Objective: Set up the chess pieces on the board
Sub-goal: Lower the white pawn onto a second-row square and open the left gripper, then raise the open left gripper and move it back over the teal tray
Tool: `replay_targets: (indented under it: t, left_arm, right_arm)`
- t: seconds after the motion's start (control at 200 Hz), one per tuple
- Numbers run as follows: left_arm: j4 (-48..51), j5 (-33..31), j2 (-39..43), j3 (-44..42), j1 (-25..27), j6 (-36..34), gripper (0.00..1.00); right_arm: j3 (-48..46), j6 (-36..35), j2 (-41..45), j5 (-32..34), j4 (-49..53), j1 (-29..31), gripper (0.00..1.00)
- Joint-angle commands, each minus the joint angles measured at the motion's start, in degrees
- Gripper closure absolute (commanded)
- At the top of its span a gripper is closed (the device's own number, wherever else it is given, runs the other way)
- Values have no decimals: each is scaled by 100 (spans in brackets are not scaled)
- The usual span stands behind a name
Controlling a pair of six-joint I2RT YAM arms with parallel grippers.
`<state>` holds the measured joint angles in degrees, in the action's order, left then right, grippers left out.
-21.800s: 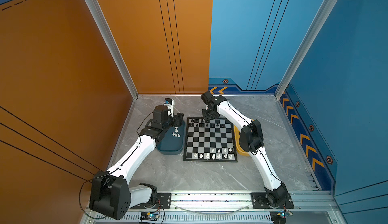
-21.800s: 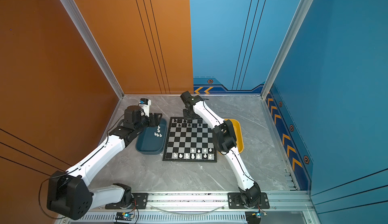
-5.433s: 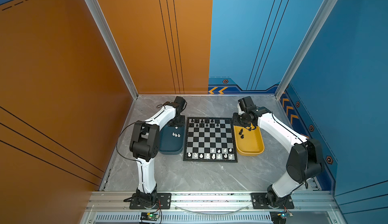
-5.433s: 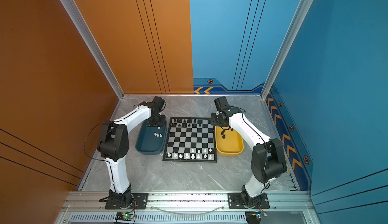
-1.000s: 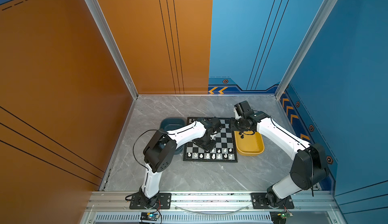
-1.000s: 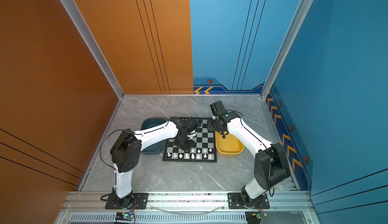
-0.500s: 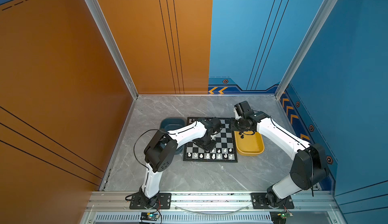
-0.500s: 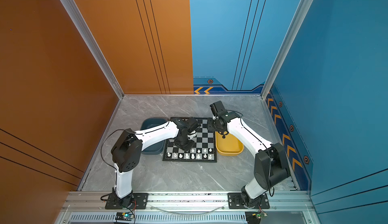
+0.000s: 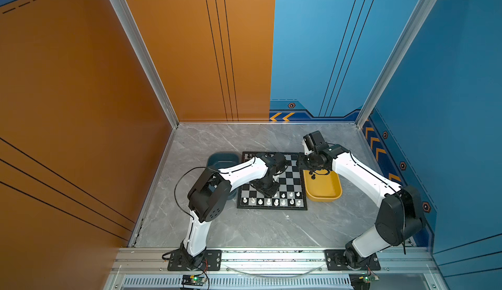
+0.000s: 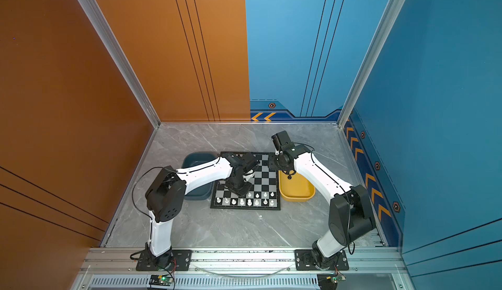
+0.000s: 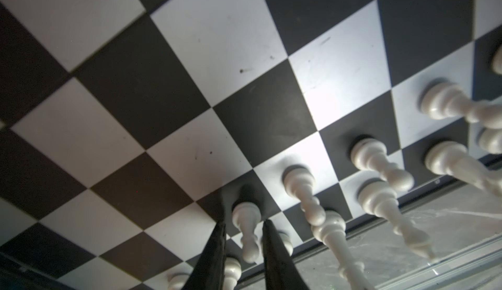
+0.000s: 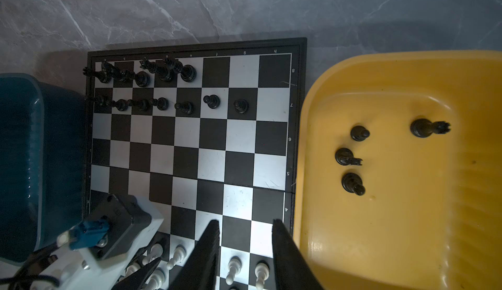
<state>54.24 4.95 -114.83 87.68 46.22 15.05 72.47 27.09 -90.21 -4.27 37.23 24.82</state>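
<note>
The grey marble desk (image 9: 244,229) carries the board (image 9: 292,174) at its middle, with a blue tray (image 9: 221,157) against one side and a yellow tray (image 12: 407,220) against the other. The left arm (image 9: 239,170) reaches across the board, and its left claw (image 11: 244,222) points down at the near rows, where the white pieces (image 9: 282,201) stand. The right claw (image 12: 245,220) hangs above the board's edge beside the yellow tray, its fingers apart with nothing between them.

At the far side, black pieces (image 12: 163,104) fill most of two rows, and four more (image 12: 353,184) wait in the yellow tray.

In the left wrist view a white pawn (image 11: 245,215) stands on a black square in line with its neighbours. The left claw's fingers (image 11: 217,248) straddle it, a sliver apart on each side, so it looks released rather than pinched.

The step in hand appears to be letting go of this pawn. To do it well, both fingers should spread evenly so neither drags the pawn off its square. The claw should then rise straight up until it clears the pawn's head before swinging away, since the taller pieces crowd just beside it. The right claw is best kept clear of the left arm until then.
</note>
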Motion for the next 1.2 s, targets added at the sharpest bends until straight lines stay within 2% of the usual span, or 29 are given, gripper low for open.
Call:
replay_targets:
  t: [0.0, 0.29, 0.481, 0.636, 0.811, 0.991, 1.197]
  left_arm:
    - [107, -139, 121, 52, 70, 68, 71]
    - [110, -331, 636, 162, -57, 94, 69]
    - [105, -565, 1390, 121, -336, 68, 66]
    - [-39, -862, 2000, -313, -1083, 159, 67]
    - [-282, -1088, 2243, -893, -2152, 301, 68]
    - [-737, -997, 2114, -1229, -2938, 315, 68]
    - [-1108, -749, 1684, -1288, -3465, 271, 69]
  right_arm:
    - [-66, 77, 162, 191, -32, 41, 65]
    - [-64, 67, 204, 216, -6, 32, 65]
    - [-54, 59, 224, 236, 12, -2, 65]
    - [-16, 59, 176, 204, 12, -8, 65]
    - [78, 26, 111, 214, 60, -12, 65]
    - [191, -9, 66, 235, 165, -73, 65]
    - [248, -7, 26, 256, 231, -134, 64]
